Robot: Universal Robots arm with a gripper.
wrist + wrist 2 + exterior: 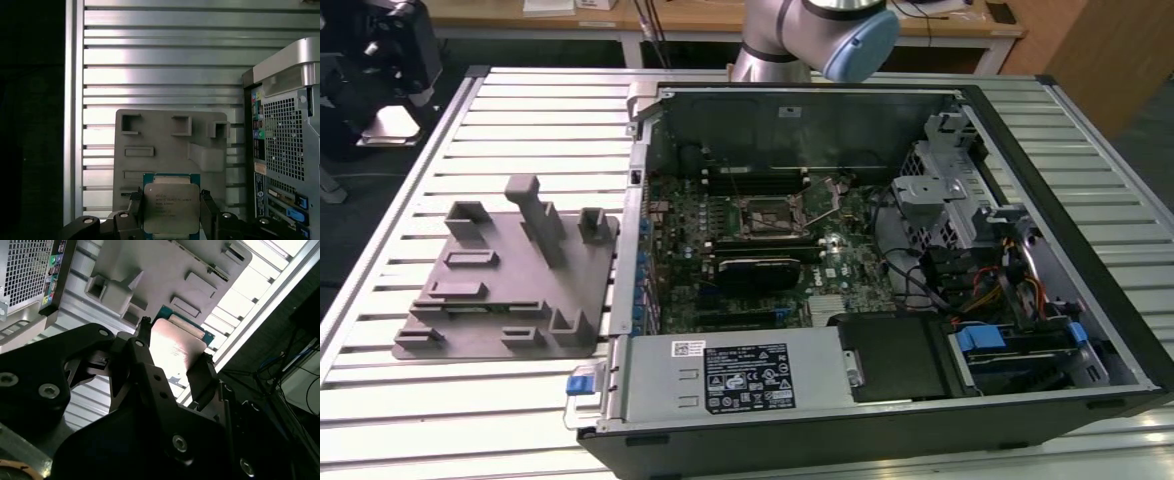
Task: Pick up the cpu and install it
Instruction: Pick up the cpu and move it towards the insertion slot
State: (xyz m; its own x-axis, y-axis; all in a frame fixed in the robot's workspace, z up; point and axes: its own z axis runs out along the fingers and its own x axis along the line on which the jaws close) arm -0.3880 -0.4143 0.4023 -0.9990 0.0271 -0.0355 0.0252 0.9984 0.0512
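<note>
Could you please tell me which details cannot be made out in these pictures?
1. First wrist view: the picture's border cuts off one edge of the cpu; the gripper covers two of its sides with its fingers.
2. Second wrist view: glare washes out the cpu's top; the gripper's black body hides part of it.
3. Exterior view: the upper edge cuts off the arm; the contacts of the motherboard socket are too small to judge.

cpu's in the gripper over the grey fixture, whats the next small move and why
Probably translate toward the computer case, keeping the cpu level. The gripper is shut on the cpu's two opposite edges above the grey fixture, while the socket sits inside the case, so the chip likely has to cross over first.
</note>
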